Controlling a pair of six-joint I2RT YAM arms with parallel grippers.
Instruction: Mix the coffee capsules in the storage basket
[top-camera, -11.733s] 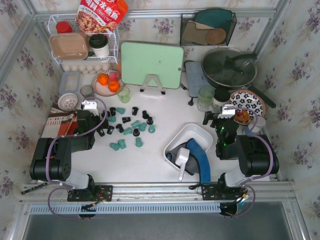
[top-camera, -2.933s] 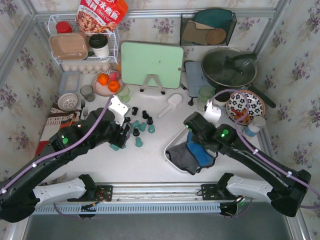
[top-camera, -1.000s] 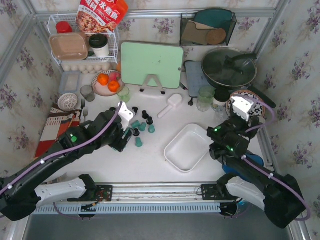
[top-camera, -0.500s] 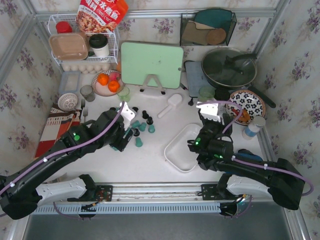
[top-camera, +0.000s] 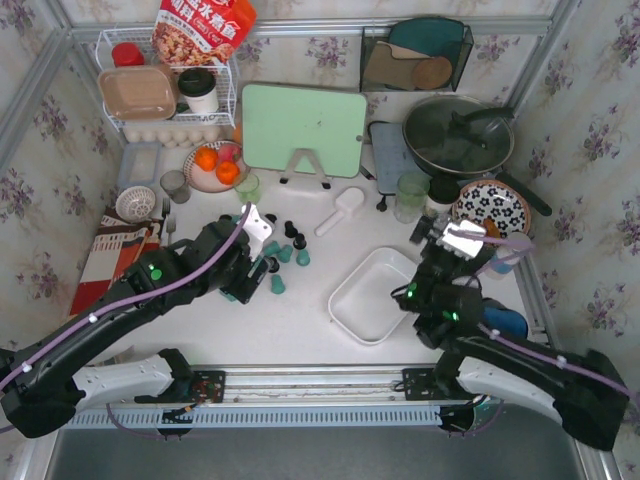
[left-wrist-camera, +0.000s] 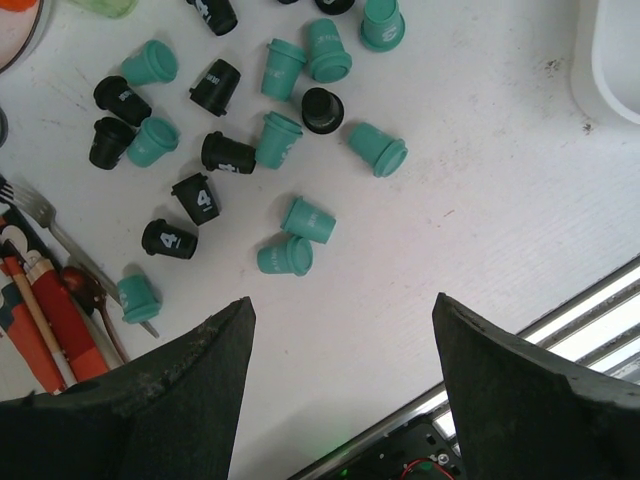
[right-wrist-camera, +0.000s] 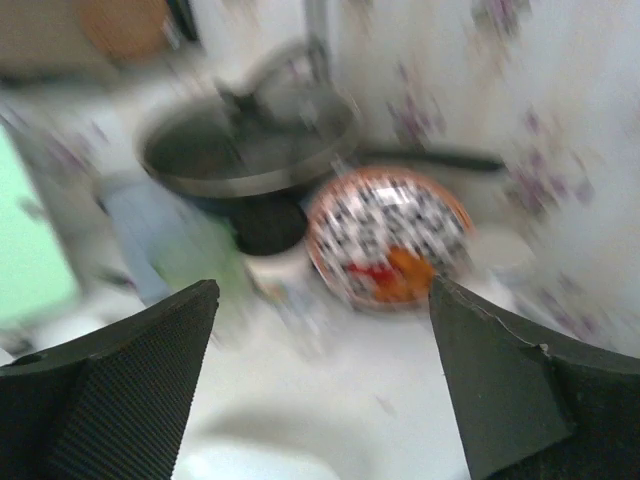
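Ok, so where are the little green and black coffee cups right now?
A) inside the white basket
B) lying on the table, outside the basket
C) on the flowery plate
B: the coffee capsules lie scattered on the bare table, and the top view shows the storage basket with nothing in it.

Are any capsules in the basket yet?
No, the storage basket shows only its bare white floor; the coffee capsules lie scattered on the table to its left.
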